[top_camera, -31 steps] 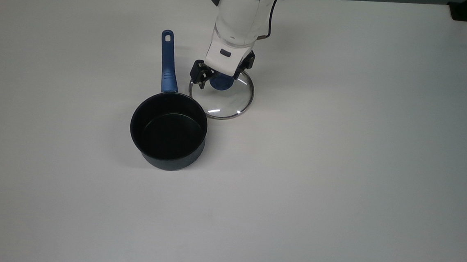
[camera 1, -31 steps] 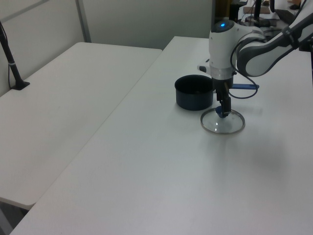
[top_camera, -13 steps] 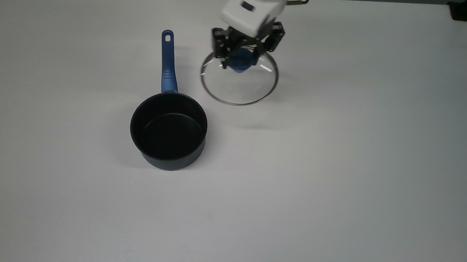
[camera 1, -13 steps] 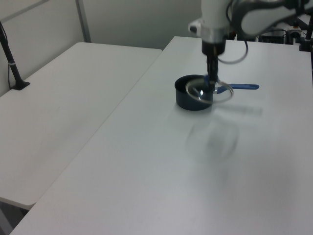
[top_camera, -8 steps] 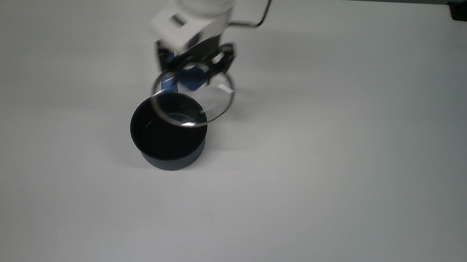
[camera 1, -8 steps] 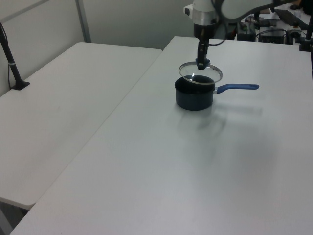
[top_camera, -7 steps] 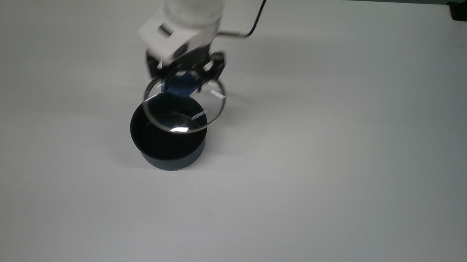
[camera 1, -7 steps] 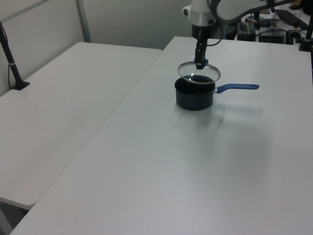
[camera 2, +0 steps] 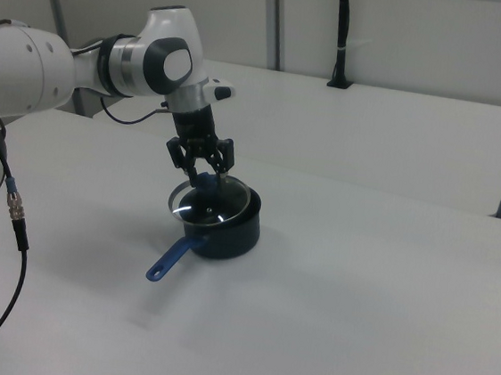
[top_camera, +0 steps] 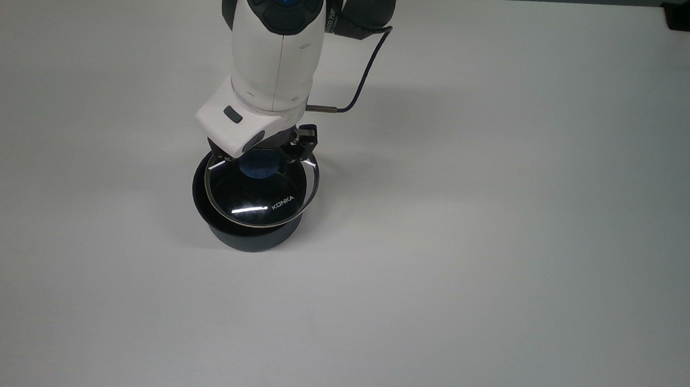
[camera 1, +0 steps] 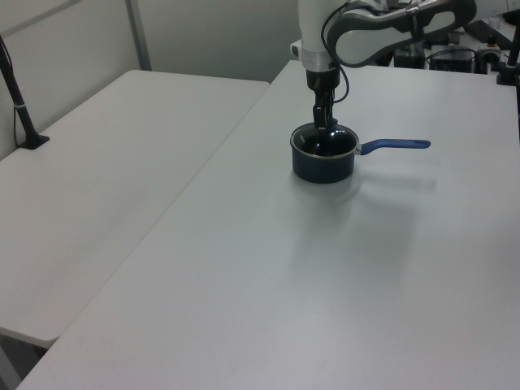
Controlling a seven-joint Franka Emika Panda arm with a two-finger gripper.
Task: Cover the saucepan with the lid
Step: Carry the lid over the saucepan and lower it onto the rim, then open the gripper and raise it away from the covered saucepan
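Note:
The dark navy saucepan (top_camera: 250, 236) stands on the white table (top_camera: 500, 228); its long blue handle (camera 1: 395, 145) points to the left view's right. The clear glass lid (top_camera: 274, 205) with its metal rim hangs at the saucepan's mouth, slightly tilted and a little off-centre; whether it rests on the rim I cannot tell. My gripper (top_camera: 260, 165) comes straight down from above and is shut on the lid's blue knob. In the right view the gripper (camera 2: 201, 176) holds the lid (camera 2: 213, 206) over the saucepan (camera 2: 232, 232). The arm hides the handle in the top view.
A black cable (top_camera: 359, 90) loops off the arm's wrist. A black object (top_camera: 685, 19) sits at the table's far right corner in the top view. A second white table (camera 1: 106, 179) with a black post (camera 1: 18, 97) adjoins on the left view's left.
The gripper lifted the lid off the table beside the saucepan, carried it toward the top view's left and lowered it over the saucepan's mouth. The saucepan stayed put.

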